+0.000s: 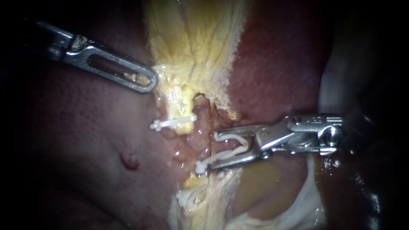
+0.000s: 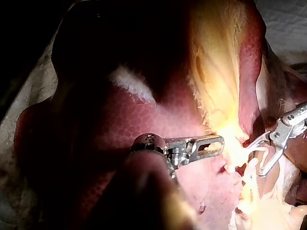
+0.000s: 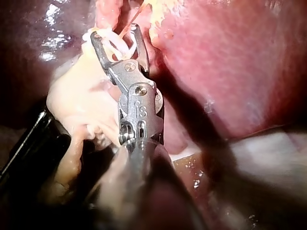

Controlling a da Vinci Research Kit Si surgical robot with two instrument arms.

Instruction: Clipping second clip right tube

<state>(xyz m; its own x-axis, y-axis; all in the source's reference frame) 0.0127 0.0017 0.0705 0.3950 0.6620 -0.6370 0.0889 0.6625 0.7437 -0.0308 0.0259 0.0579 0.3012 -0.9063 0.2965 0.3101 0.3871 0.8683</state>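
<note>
Our left instrument [image 1: 147, 83] comes in from the upper left, shaft sloping down, and its windowed jaws are clamped on the edge of the yellowish tissue [image 1: 191, 42], with a scrap of it showing through the window; the left wrist view [image 2: 218, 143] shows the same hold. Our right instrument [image 1: 213, 148] reaches in almost level from the right. Its jaws stand wide apart yet carry a white open clip [image 1: 230, 137] pressed between them, its two legs lying along the upper and lower jaw. The right tube [image 1: 203, 127], thin, orange-brown and running top to bottom, sits just at the mouth of that clip, and the clip's tips reach its near side; we cannot tell whether they pass fully around it. In the right wrist view the jaws [image 3: 116, 33] point away from the camera with the clip [image 3: 115, 42] in them, against pale tissue. Just beside the tube, a closed clip [image 1: 172, 123] lies across a yellow strand. Dark red liver [image 1: 85, 140] spreads on both sides. The yellowish tissue hides the tube's upper end.
</note>
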